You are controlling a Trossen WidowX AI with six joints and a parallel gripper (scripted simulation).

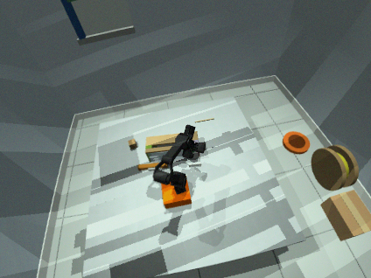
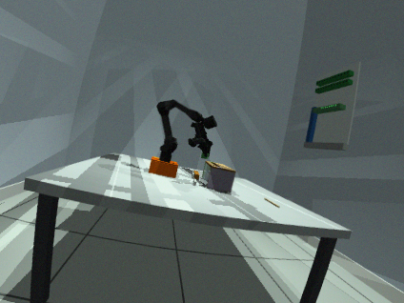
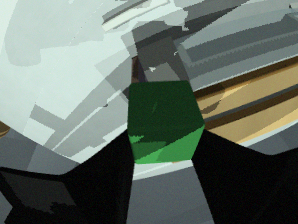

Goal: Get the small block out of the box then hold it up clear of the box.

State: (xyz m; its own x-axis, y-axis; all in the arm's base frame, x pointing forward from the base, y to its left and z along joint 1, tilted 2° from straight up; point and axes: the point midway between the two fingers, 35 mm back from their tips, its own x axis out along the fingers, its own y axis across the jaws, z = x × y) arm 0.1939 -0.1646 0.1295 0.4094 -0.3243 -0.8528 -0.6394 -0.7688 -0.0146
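Note:
My gripper (image 3: 160, 132) (image 1: 195, 149) (image 2: 203, 151) is shut on a small green block (image 3: 164, 121) (image 2: 203, 156). It holds the block in the air, just above the near end of the box (image 1: 154, 143) (image 2: 221, 179) (image 3: 266, 79). The box is tan-topped with grey walls and stands on the table (image 1: 245, 218) (image 2: 143, 195). In the wrist view the box lies to the upper right of the block, and the table top shows below and to the left. The block is hidden by the arm in the top view.
The arm's orange base (image 1: 176, 195) (image 2: 163, 167) stands near the box. A small tan cube (image 1: 132, 142) and an orange stick (image 1: 148, 166) lie beside the box. A thin stick (image 1: 204, 119) (image 2: 272, 202) lies farther off. An orange disc (image 1: 296, 142), a spool (image 1: 334, 167) and a carton (image 1: 347, 214) lie beyond the table.

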